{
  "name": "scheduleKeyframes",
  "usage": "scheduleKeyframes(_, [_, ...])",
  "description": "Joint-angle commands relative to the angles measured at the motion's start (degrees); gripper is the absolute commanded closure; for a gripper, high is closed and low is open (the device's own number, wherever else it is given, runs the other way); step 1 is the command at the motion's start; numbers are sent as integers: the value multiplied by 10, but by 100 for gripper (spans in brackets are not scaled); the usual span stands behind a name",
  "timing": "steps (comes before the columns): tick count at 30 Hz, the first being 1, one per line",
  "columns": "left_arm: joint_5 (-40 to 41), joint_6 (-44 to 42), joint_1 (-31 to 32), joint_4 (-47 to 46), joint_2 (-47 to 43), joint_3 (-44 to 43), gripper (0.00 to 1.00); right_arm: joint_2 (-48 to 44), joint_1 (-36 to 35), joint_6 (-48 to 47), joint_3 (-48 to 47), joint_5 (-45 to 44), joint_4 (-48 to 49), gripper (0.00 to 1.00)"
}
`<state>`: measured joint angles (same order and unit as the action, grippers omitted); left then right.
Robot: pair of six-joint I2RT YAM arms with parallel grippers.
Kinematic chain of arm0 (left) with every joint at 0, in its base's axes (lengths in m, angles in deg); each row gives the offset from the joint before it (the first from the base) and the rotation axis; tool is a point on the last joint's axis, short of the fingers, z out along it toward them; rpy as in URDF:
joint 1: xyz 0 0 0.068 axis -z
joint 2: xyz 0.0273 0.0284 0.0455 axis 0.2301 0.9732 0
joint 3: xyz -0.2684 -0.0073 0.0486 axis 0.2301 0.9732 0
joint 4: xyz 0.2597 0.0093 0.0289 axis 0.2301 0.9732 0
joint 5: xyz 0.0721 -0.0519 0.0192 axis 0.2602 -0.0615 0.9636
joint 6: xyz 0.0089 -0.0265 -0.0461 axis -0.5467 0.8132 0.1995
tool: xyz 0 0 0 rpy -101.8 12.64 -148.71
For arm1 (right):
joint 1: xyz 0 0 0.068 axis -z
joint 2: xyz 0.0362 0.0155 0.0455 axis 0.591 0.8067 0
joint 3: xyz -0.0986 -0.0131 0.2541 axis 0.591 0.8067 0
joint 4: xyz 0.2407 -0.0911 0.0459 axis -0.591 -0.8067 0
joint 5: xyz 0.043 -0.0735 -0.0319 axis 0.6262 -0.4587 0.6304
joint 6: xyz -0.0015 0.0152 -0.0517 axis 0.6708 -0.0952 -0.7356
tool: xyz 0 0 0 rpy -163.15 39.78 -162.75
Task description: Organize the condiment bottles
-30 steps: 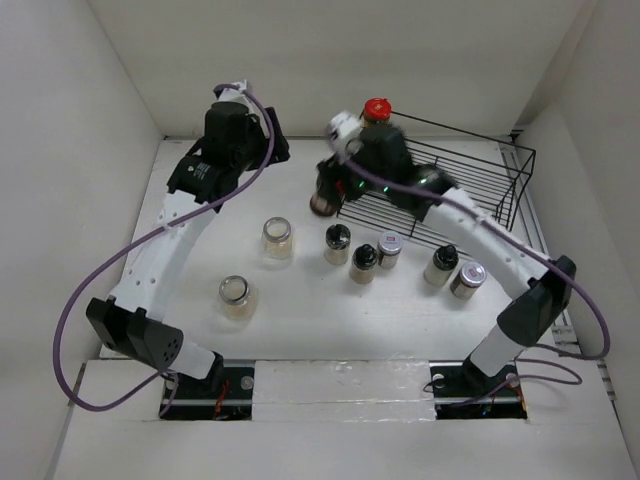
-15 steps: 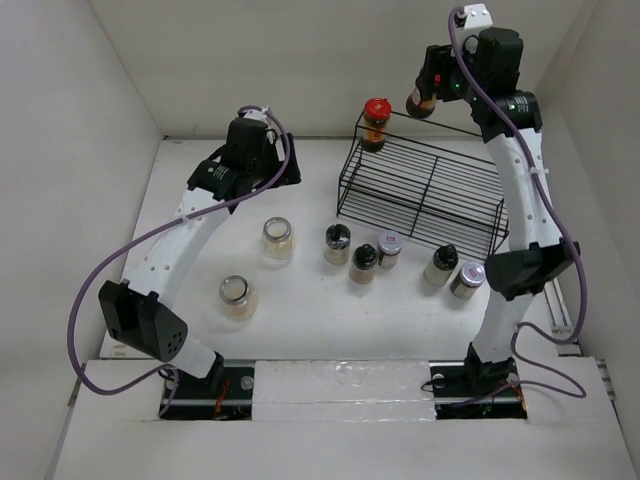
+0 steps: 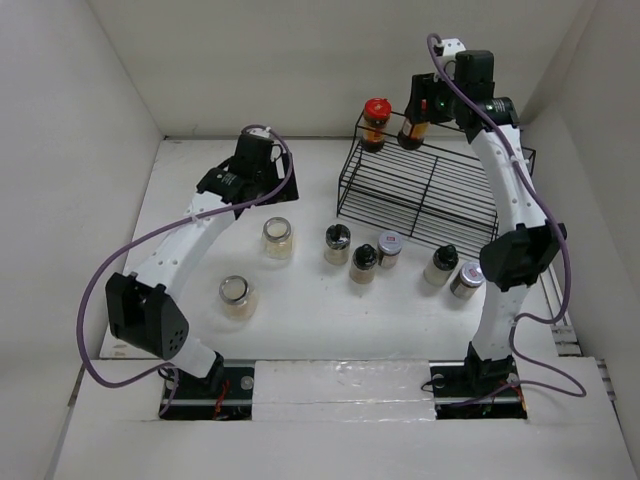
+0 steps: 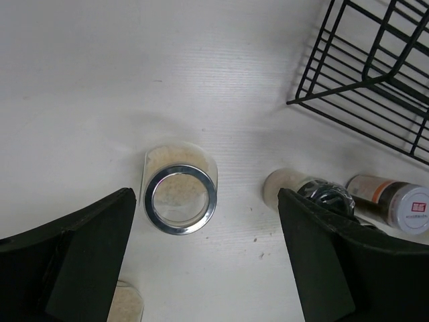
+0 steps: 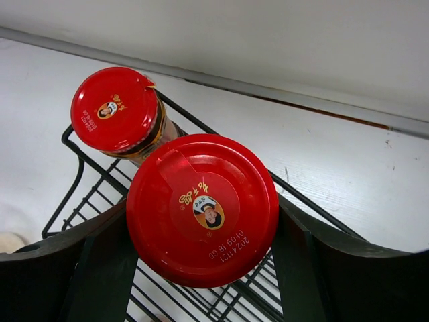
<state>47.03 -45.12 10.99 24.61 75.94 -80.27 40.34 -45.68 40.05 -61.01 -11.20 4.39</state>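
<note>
Seen from above, most of the jars stand on the white table (image 3: 310, 325). There is a wide jar (image 3: 277, 238) of pale powder and a second wide jar (image 3: 235, 296) nearer the arms. To their right, five slim jars (image 3: 363, 262) with black or silver lids form a loose row in front of the black wire rack (image 3: 430, 195). A red-capped jar (image 3: 375, 122) stands at the rack's far left corner. Just beside it the right gripper (image 3: 416, 112) clamps a brown jar (image 3: 411, 130), slightly tilted; I cannot tell whether it touches the wire. The left gripper (image 3: 268, 180) hangs over the table beyond the wide jar.

The left wrist camera shows its jaws gaping wide and holding nothing. The silver-rimmed wide jar sits below and between them, untouched. A black-lidded jar (image 4: 315, 194) and a silver-lidded jar (image 4: 395, 201) show to the right, with the rack's corner beyond.

The right wrist camera shows the fingers (image 5: 87, 261) pressed against both sides of the brown jar's red lid. The red-capped jar is just beside it on the left, and rack wires run underneath.
</note>
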Motion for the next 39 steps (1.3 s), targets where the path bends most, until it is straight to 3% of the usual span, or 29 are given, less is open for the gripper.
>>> scheduleKeyframes(1, [14,7,-1,-5,-4,19,16,-25,-4,7,3,19,107,62])
scheduleKeyframes(11, [38,18,-1,-6,6,49,12,21,-21,2,19,-5,118,47])
scheduleKeyframes(16, [13,24,-34,-6,17,67,8,31,-32,2,24,-12,118,40])
scheduleKeyframes(21, [5,24,-34,-11,36,67,6,25,-44,2,37,-38,124,9])
scheduleKeyframes(24, [-10,12,-34,-11,42,62,6,10,-44,2,30,-44,124,1])
scheduleKeyframes(34, [12,-6,-7,5,53,75,9,-74,-39,18,67,-67,119,0])
scheduleKeyframes(39, [5,7,-7,10,53,96,14,-163,-34,44,183,-57,164,0])
